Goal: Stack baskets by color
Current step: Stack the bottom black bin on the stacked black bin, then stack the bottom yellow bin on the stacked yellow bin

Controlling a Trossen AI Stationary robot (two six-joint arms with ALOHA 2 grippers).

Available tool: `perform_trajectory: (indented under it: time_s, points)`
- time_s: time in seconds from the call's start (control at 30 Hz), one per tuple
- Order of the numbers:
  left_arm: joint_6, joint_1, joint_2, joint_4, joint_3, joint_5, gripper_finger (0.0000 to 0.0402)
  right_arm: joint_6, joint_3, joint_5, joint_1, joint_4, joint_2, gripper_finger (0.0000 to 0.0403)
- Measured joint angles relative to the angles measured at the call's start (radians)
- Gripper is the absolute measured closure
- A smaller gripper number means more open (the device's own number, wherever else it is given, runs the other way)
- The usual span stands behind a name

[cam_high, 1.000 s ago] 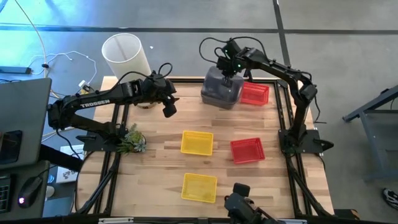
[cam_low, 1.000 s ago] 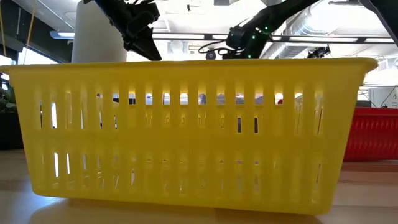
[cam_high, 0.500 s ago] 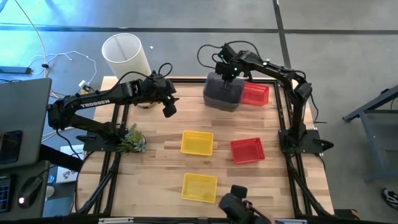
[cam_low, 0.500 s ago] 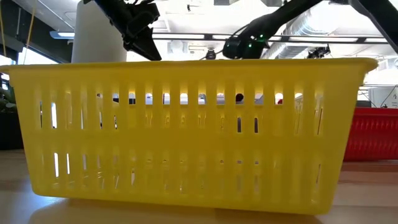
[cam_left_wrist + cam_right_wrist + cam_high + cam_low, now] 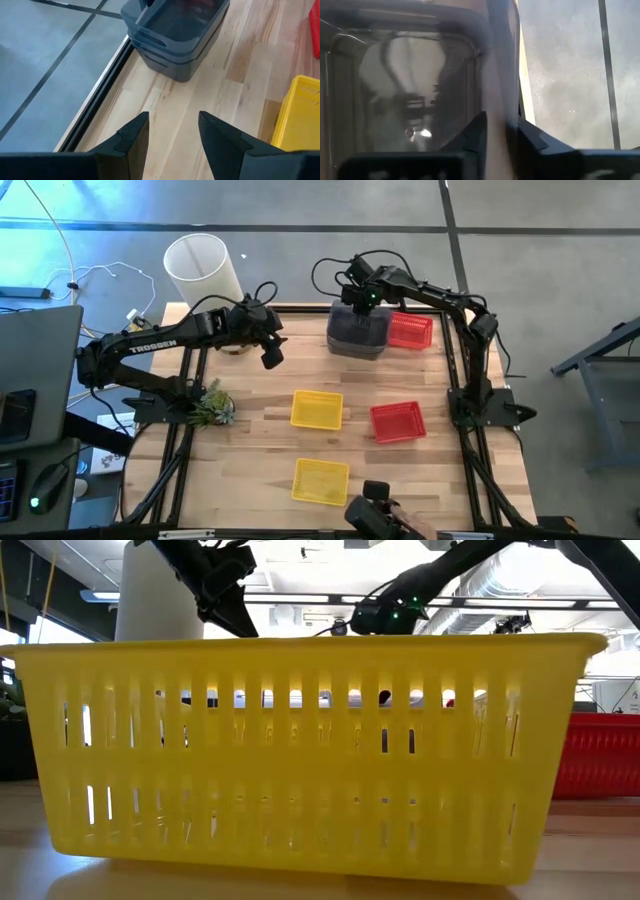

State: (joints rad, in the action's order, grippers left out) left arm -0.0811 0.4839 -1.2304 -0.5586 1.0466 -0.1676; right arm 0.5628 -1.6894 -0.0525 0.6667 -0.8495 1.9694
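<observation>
Two smoky grey baskets (image 5: 357,332) sit nested in one pile at the table's far edge, also shown in the left wrist view (image 5: 175,35). My right gripper (image 5: 360,298) reaches down over the pile's far side, just opening to let go of the top grey basket. A red basket (image 5: 409,330) lies right of the pile, and another red one (image 5: 398,421) lies mid-table. Two yellow baskets (image 5: 317,409) (image 5: 321,481) lie flat toward the near edge. My left gripper (image 5: 172,132) hangs open above the table, left of the grey pile, holding nothing. My right gripper is letting go of the top grey basket at its far wall (image 5: 500,90), one finger inside the basket and one outside. The fingers come from above, slanting steeply down. The basket sits level, nested in the grey basket below it.
A tall white cylinder (image 5: 203,268) stands off the far left corner. A small green plant (image 5: 212,406) lies at the left edge. In the low view the near yellow basket (image 5: 300,750) fills the picture, with a red one (image 5: 600,755) behind it. Bare wood lies between the baskets.
My right gripper has sunk with the top grey basket. The basket, tilted and off-centre before, now sits squarely nested in the grey pile.
</observation>
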Motion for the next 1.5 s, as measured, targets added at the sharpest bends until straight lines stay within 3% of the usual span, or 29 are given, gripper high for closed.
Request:
perform_trajectory:
  time_s: [0.23,0.43,0.53,0.87,1.1,1.33,1.5]
  points:
    - [0.000,0.000,0.000,0.000,0.000,0.000,0.0245,0.004,0.000,-0.026,-0.015,0.061,0.000,0.0276]
    - [0.000,0.000,0.000,0.000,0.000,0.000,0.0245,0.060,0.000,-0.256,-0.067,0.080,-0.011,0.0265]
    - [0.000,0.000,0.000,-0.003,0.000,0.000,0.0245,0.071,0.000,-0.307,-0.098,0.018,-0.048,0.0265]
    - [-0.001,0.000,0.000,-0.040,0.000,0.008,0.0245,-0.124,-0.001,-0.157,-0.186,-0.200,-0.132,0.0265]
    - [0.003,-0.006,0.000,-0.055,0.000,0.107,0.0245,-0.287,-0.001,-0.070,-0.255,-0.361,-0.153,0.0265]
    - [0.082,-0.082,0.000,-0.051,0.000,0.183,0.0245,-0.413,-0.001,-0.124,-0.320,-0.469,-0.166,0.0265]
    - [0.128,-0.178,0.000,-0.038,0.000,0.183,0.0245,-0.522,-0.001,-0.234,-0.362,-0.552,-0.175,0.0265]
